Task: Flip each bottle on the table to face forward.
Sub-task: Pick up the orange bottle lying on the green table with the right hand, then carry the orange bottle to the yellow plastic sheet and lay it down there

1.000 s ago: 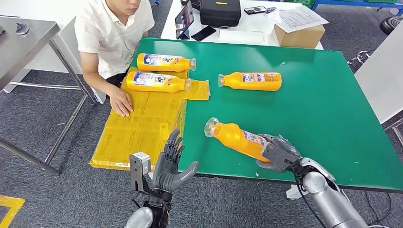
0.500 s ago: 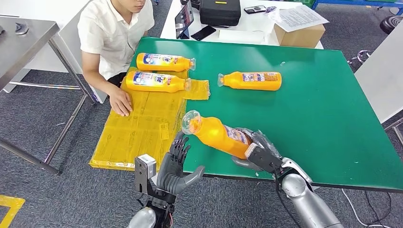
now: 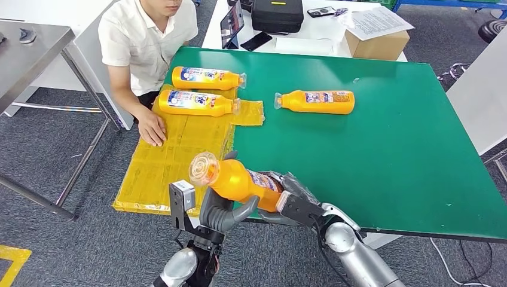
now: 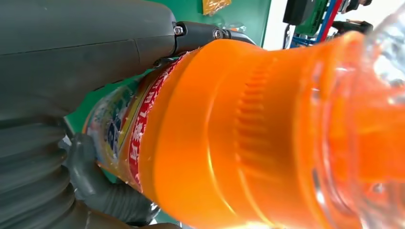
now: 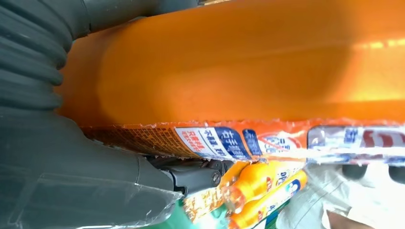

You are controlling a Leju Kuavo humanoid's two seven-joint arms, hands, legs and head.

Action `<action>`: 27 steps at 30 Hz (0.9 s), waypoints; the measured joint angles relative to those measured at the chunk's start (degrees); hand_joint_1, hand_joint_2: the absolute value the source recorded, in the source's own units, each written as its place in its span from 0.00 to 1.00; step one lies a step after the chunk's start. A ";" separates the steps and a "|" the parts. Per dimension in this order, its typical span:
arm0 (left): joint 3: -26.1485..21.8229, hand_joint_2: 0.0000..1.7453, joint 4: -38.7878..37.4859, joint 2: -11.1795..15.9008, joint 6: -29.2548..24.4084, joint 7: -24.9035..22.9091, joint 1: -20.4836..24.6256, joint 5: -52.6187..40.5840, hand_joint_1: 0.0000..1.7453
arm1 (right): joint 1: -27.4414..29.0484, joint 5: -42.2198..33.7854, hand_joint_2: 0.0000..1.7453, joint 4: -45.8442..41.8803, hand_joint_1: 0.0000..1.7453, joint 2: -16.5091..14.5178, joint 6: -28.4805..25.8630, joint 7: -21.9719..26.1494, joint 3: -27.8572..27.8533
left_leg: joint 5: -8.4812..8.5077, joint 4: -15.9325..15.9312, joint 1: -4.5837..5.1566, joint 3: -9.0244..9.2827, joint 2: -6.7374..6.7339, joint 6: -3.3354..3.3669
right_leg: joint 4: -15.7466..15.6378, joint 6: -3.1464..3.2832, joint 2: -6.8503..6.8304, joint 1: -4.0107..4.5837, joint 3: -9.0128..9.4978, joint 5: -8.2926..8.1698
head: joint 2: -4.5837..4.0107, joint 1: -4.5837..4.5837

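Green table beside a yellow mat, three bottles lying flat toward the far edge. The right hand has its fingers clamped on the base of the held bottle, lifted off the near edge. Long axis runs toward the left hand, cap end nearest it. Left fingers apart, cradling beneath; a firm hold cannot be confirmed.

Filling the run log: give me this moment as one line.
right hand: holds bottle | left hand: under its neck, grip unclear | bottle: off table
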State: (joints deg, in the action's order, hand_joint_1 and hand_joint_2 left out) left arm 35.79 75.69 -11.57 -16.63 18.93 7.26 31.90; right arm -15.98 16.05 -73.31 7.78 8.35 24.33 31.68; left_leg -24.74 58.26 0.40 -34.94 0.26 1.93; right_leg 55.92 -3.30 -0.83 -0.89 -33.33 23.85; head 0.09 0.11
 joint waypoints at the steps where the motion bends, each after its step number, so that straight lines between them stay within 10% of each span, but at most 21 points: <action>1: -0.02 1.00 0.00 -0.02 0.00 0.00 0.05 0.01 0.00 | -0.05 -0.02 1.00 0.00 1.00 -0.06 0.00 -0.03 0.16 | 0.00 0.00 0.00 0.00 0.00 0.00 | 0.00 0.00 0.00 0.00 0.00 0.00 | 0.00 0.00; 8: -0.55 1.00 0.16 -0.27 0.94 -2.54 0.10 4.70 0.07 | -0.51 0.29 1.00 0.55 1.00 -1.29 -0.62 0.04 1.87 | 0.00 0.00 0.00 -0.02 -0.01 0.00 | 0.00 0.00 0.01 0.00 -0.01 0.00 | 0.00 -0.01; 12: -1.45 1.00 0.16 -0.46 0.91 -2.55 0.17 6.76 0.98 | -1.59 -1.08 1.00 0.94 0.86 -2.63 -0.57 -0.67 3.84 | 0.01 0.00 -0.01 -0.02 -0.02 -0.01 | 0.01 0.00 0.01 0.01 -0.05 0.00 | 0.00 0.00; 13: -1.70 1.00 0.17 -0.49 0.95 -2.31 0.19 7.10 0.99 | -1.90 -1.56 1.00 1.10 0.81 -2.79 -0.53 -0.99 4.22 | 0.01 0.00 -0.02 -0.02 -0.02 -0.01 | 0.02 0.00 0.01 0.01 -0.05 0.00 | 0.00 0.00; 17: -2.49 1.00 0.19 -0.53 1.06 -1.81 0.23 7.62 1.00 | -2.68 -2.88 1.00 1.86 0.03 -3.34 -0.46 -1.41 5.45 | 0.01 0.00 -0.02 -0.03 -0.02 -0.01 | 0.02 0.00 0.01 0.01 -0.05 0.00 | 0.00 0.00; 27: -4.72 1.00 0.45 -0.54 -0.23 1.44 0.75 7.51 1.00 | -1.64 -6.69 1.00 1.83 0.00 -5.25 -0.38 0.33 7.61 | 0.01 0.00 -0.01 -0.05 -0.03 -0.01 | 0.01 0.00 0.02 0.01 -0.12 0.00 | 0.00 0.00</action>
State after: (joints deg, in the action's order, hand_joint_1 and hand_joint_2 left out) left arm 31.06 76.14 -12.11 -16.86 20.37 8.01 39.41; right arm -17.62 9.36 -71.48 2.53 7.97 24.67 39.29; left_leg -24.74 58.26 0.39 -34.99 0.23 1.93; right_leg 55.93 -3.29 -0.81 -0.88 -33.45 23.85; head 0.09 0.11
